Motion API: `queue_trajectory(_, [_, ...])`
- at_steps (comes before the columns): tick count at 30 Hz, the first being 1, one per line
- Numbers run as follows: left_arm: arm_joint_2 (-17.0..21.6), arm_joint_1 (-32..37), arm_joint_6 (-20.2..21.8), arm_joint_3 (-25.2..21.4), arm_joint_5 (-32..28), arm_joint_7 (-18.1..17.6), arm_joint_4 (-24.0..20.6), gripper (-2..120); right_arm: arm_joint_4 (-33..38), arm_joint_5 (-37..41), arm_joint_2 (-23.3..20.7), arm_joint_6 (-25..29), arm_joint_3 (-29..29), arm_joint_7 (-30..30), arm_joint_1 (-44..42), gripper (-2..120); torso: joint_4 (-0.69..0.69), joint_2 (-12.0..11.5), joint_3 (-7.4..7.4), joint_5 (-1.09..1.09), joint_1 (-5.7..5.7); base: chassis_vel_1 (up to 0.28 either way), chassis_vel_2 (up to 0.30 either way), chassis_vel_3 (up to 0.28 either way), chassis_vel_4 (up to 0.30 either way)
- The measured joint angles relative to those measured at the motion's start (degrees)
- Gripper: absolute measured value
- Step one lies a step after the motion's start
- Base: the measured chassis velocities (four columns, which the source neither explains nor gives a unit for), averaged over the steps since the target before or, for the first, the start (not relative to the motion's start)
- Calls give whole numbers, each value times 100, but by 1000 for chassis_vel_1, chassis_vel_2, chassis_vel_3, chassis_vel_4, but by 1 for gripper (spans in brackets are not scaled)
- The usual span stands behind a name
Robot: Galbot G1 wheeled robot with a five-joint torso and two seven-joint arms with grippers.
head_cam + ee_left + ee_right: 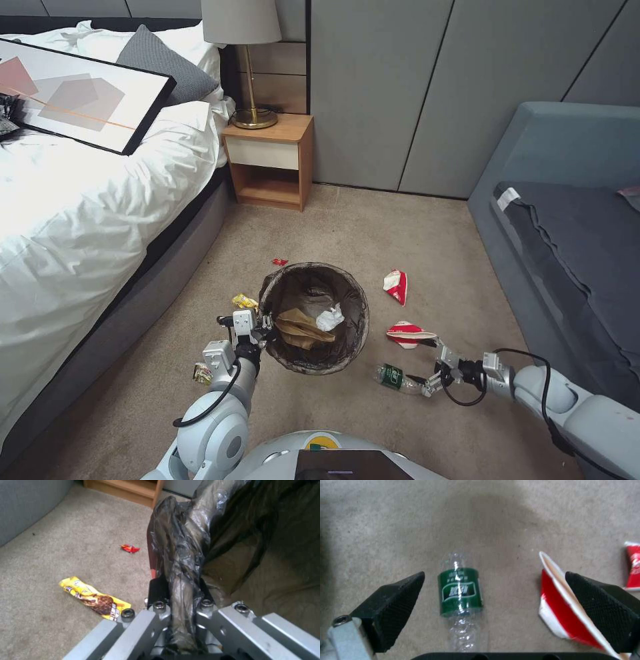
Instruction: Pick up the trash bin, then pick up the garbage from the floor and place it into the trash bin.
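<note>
Beige carpet (pixel 347 227) runs between your white-sheeted bed (pixel 80 200) and the grey sofa (pixel 567 220), with a wooden nightstand (pixel 270 160) against the wall. You have the left gripper (pixel 181 592) clenched on the dark-bag-lined rim of the small round dark trash bin (pixel 313 317), which holds tan folded paper (pixel 300 328) and a crumpled white tissue (pixel 330 318). Your right gripper (pixel 493 597) hangs spread wide just above the floor, the clear green-labelled bottle (pixel 460 592) lying between its black pads (pixel 393 600) and a crushed red-and-white paper cup (pixel 558 605) against one pad. You also see a yellow snack wrapper (pixel 95 598) beside the bin.
</note>
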Motion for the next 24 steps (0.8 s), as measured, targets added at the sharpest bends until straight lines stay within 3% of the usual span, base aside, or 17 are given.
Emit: queue_trajectory(24, [-6,-69,-12,-2,-17,5,86,2,-1031,-479,1083,23,-631,175,734,100,0,0,0,0,0,0,0,0,0])
